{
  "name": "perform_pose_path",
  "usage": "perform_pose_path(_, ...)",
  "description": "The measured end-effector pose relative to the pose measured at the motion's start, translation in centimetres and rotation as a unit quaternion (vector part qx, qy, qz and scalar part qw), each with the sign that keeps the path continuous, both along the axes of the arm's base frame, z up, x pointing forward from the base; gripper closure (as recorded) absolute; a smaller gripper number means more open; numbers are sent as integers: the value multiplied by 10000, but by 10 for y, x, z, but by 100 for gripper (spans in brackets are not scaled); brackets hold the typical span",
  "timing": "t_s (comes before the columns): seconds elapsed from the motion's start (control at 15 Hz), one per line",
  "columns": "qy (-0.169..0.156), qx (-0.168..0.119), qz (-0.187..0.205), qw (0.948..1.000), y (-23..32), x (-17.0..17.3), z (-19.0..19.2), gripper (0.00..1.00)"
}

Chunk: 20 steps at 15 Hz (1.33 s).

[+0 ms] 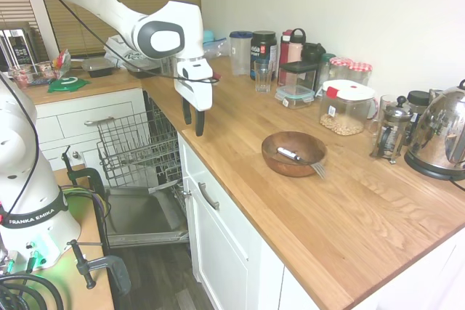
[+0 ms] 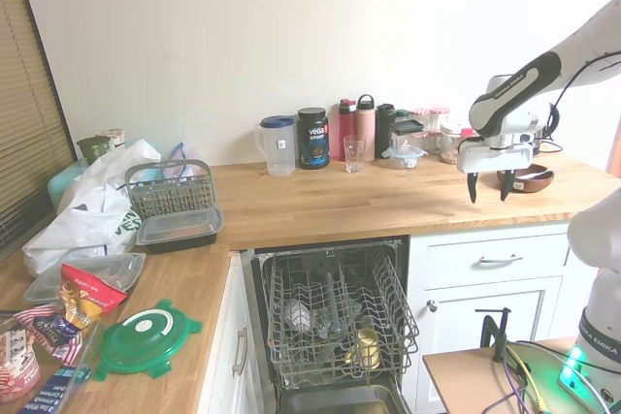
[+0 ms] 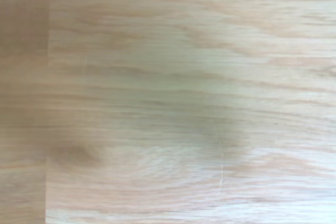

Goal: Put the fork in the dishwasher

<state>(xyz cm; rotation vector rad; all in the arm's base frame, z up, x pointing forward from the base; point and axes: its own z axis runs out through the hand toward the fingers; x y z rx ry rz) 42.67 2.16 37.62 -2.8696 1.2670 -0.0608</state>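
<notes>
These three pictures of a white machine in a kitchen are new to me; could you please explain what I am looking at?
The white machine is a robot arm, and its end effector is a two-finger claw, open here and holding nothing. Two pictures come from cameras standing in the room on opposite sides of the arm. The third comes from a camera on the wrist looking straight down, so it shows only blurred wooden countertop. On that countertop sits a wooden bowl with a fork lying across it, tines poking over the rim. Behind it stand jars, bottles and a kettle. Below the counter the dishwasher is open with its wire rack pulled out. The end effector hangs above the counter, between the bowl and the dishwasher.
</notes>
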Motion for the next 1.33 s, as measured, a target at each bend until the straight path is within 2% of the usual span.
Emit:
perform_pose_path(0.2, -28, 85, -28, 10000, 2, 0, 3, 0)
perform_pose_path(0.4, -216, 575, -30, 9981, 10, -5, 34, 0)
perform_pose_path(0.53, -421, 1035, -126, 9937, -1, -5, 71, 0)
perform_pose_path(0.73, -801, 1716, -699, 9794, -46, 19, 116, 0)
perform_pose_path(0.93, -800, 2112, -1333, 9650, -102, 70, 118, 0)
perform_pose_path(1.13, -678, 2129, -2025, 9535, -150, 120, 90, 0)
perform_pose_path(1.33, -784, 2008, -2677, 9391, -184, 143, 77, 0)
